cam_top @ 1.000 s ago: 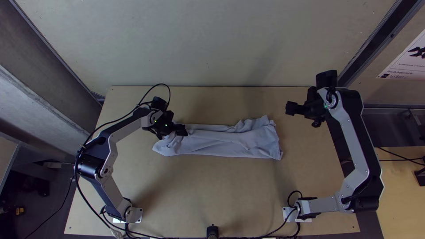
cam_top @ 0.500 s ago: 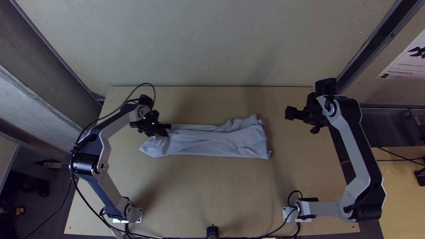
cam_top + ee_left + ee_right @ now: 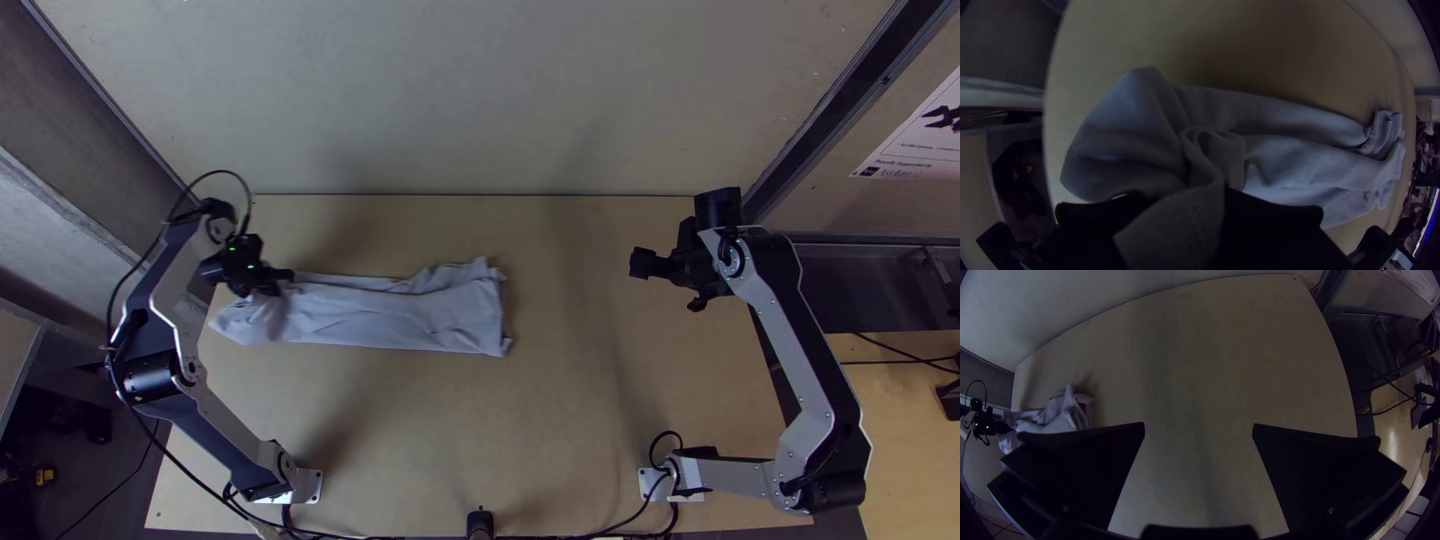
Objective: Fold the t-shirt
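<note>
The left gripper (image 3: 281, 282) has moved toward the left edge of the tabletop (image 3: 560, 400), and the t-shirt (image 3: 385, 315) has slid along with it. That gripper is closed on a bunched fold near the shirt's left end. From there the cloth runs in a long, narrow, wrinkled strip toward the middle. Well apart on the right, the right gripper (image 3: 640, 263) is wide open, holding nothing.
</note>
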{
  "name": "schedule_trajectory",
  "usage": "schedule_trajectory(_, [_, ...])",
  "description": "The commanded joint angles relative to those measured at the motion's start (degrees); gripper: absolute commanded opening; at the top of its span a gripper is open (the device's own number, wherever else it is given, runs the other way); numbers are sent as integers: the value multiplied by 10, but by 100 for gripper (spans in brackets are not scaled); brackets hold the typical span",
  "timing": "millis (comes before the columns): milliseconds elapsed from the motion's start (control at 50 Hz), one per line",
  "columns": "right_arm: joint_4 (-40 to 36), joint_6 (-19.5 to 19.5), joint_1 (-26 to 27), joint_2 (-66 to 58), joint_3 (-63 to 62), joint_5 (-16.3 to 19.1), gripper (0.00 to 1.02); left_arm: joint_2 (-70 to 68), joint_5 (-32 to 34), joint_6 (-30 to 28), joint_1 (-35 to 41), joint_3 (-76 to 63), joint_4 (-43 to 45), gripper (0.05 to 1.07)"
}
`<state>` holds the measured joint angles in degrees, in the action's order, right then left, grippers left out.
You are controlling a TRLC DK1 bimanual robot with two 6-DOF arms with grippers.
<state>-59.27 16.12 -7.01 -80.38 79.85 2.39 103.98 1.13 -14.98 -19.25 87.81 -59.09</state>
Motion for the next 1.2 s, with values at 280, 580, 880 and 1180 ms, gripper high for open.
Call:
schedule_trajectory(280, [2, 12, -1, 22, -19, 1, 99, -48, -154, -61, -15, 56, -33, 8])
schedule_trajectory(580, [2, 7, 14, 37, -32, 1, 99, -69, -255, 57, 162, 88, -123, 8])
schedule_trajectory(880, [2, -9, 54, 49, -37, 0, 99, -17, -287, 151, 300, 180, -212, 8])
schedule_trajectory(1180, [2, -16, 74, 61, -63, 1, 99, 45, -288, 210, 422, 230, -219, 8])
